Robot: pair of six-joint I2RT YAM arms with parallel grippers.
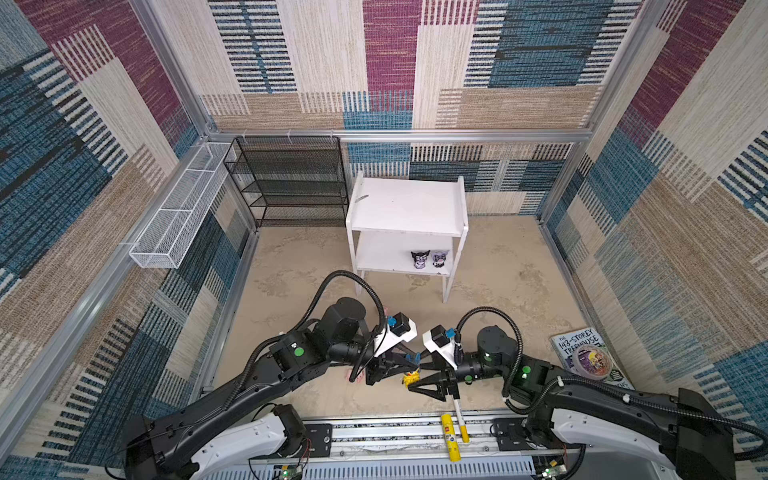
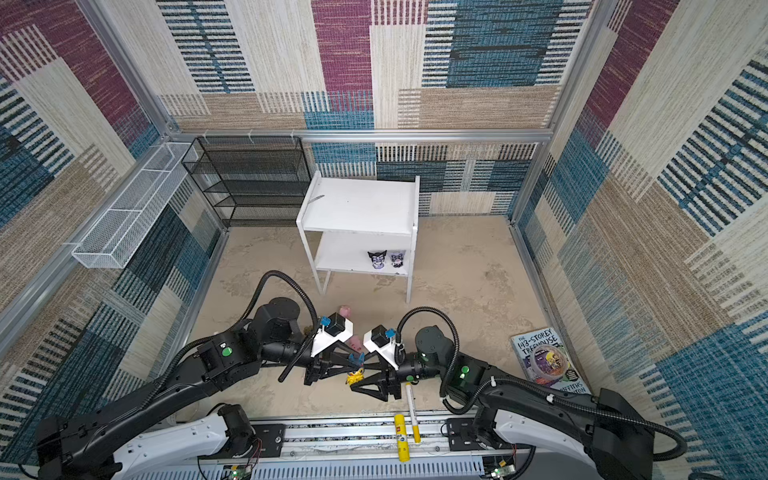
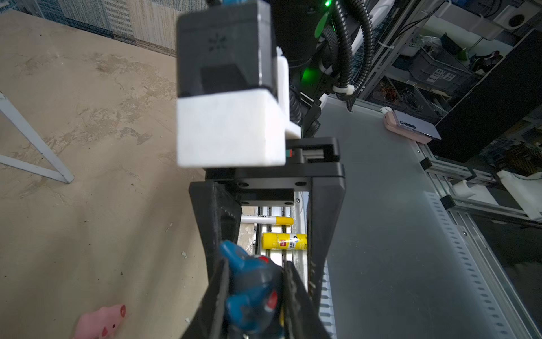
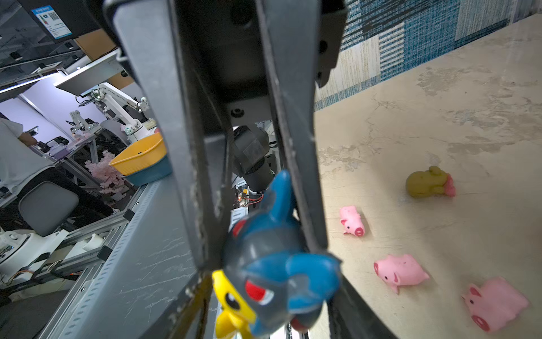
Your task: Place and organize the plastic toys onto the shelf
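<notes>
Beige, blotchy tabletop (image 1: pixel 519 270), patchwork woven walls all round. Right at the front rail lie a yellow tube (image 1: pixel 453 436) and a yellow-capped marker (image 1: pixel 461 419), side by side.

Just beyond them both arms meet nose to nose. The left gripper (image 3: pixel 254 276) is pinched tight on the yellow figure with blue hood (image 4: pixel 272 273), held off the table by its head. The right gripper (image 1: pixel 415 374) faces it with jaws spread wider than the toy, one finger on each side; whether its pads touch the toy can't be told.

A bit further out, pink pigs (image 4: pixel 352 220), (image 4: pixel 400 271), (image 4: pixel 495 303) lie scattered on the tabletop, and past them the blond doll (image 4: pixel 425 183) is down on its side. Off by the right wall, a book (image 1: pixel 577 345) carries a round tub (image 1: pixel 592 361).

Deeper in stands the white shelf (image 1: pixel 407 208). Two black-and-purple figures (image 1: pixel 419 259), (image 1: pixel 440 258) stand upright on its lower board, just beside each other.

Against the back wall is a black mesh rack (image 1: pixel 291 183), and a white wire basket (image 1: pixel 174 216) hangs on the left wall.
</notes>
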